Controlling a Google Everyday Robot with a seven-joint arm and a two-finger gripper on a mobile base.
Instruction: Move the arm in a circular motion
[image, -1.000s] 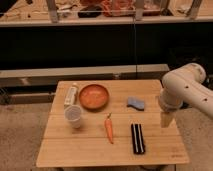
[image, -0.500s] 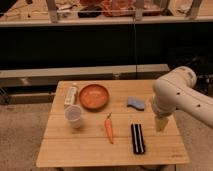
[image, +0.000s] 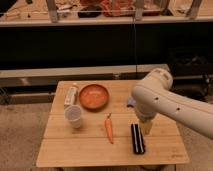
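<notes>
Raised camera looks down at table (image: 85, 150), jaws at right.

The arm (image: 172, 107) is seen entering from the 4 o'clock edge of the view, its thick white segment extended toward 10 o'clock up to a rounded joint. From there a short segment is turned toward 6 o'clock, where the tan gripper (image: 146, 128) is held pointing down.

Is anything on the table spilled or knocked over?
The white bottle lies on its side. The cup is upright, the bowl sits flat, the carrot lies whole. The arm holds its gripper over the table, by the black box.
</notes>
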